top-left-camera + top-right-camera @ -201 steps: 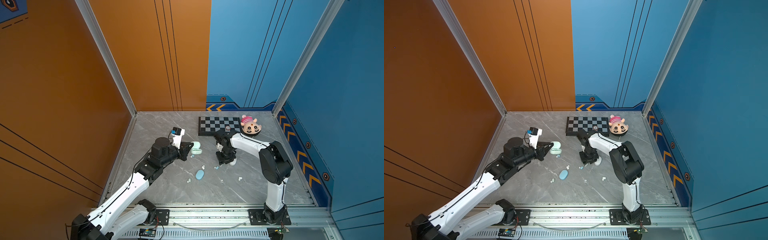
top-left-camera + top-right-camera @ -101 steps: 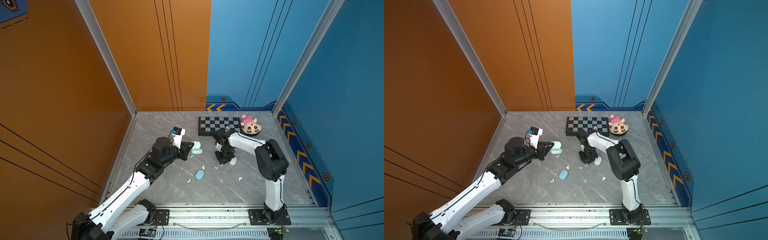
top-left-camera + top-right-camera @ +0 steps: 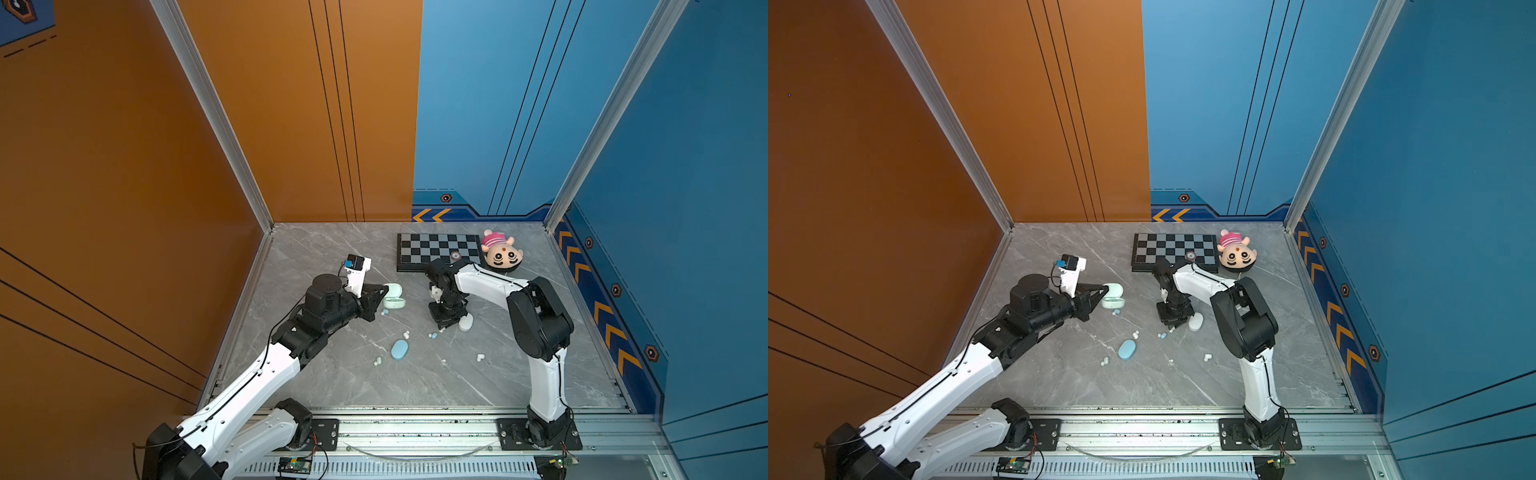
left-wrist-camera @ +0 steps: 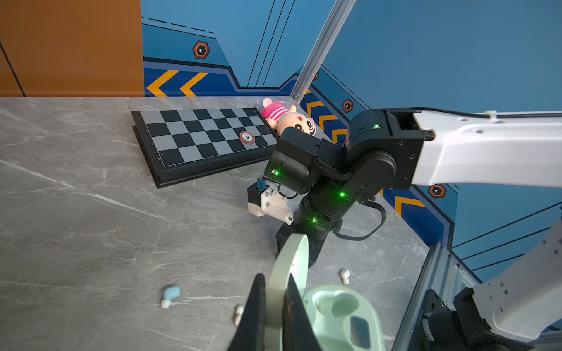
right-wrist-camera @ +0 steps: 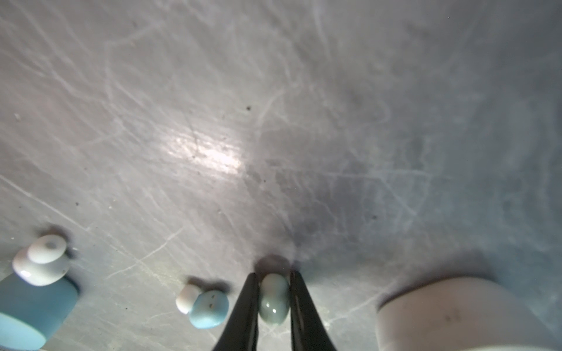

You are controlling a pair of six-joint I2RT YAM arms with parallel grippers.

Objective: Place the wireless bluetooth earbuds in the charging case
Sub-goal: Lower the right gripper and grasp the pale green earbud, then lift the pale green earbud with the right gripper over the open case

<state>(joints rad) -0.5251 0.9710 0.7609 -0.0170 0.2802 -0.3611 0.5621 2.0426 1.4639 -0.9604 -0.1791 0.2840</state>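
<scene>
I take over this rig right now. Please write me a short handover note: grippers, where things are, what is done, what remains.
Left gripper: fingers shut on the raised lid of the mint-green case; both sockets look empty.
Right gripper: fingers closed on a pale green earbud on the table, beside the white case; not lifted.
Other earbuds lie loose near the closed blue case.
Done: case open, one bud gripped. Left: lift it, seat the buds.

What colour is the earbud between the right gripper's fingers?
Pale green earbud; right wrist view shows it best.
</scene>
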